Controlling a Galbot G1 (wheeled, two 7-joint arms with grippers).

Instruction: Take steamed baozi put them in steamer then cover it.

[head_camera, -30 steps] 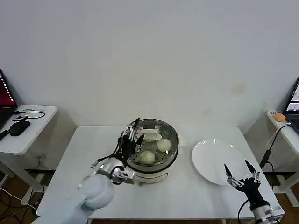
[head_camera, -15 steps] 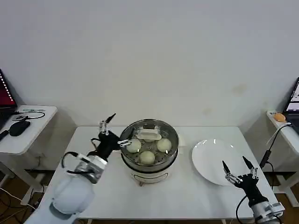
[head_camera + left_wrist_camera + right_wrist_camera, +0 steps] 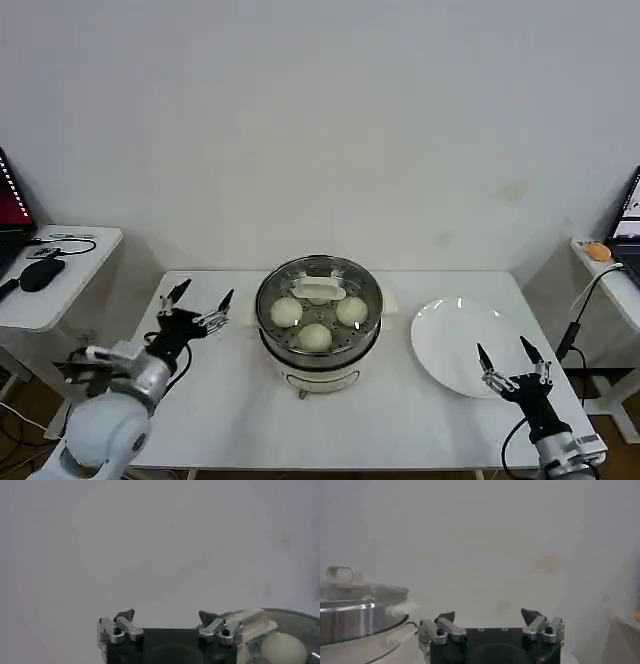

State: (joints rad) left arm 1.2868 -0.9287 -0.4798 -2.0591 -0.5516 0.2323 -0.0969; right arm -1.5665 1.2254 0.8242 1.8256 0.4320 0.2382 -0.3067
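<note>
The right gripper waits nearest, fingers spread, beside the white plate. Farther back, the left gripper hangs splayed, apart from the steamer. The cover sits on it over the baozi

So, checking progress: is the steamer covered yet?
Covered: the glass cover sits on the steamer, buns visible beneath; both tools are clear.
</note>
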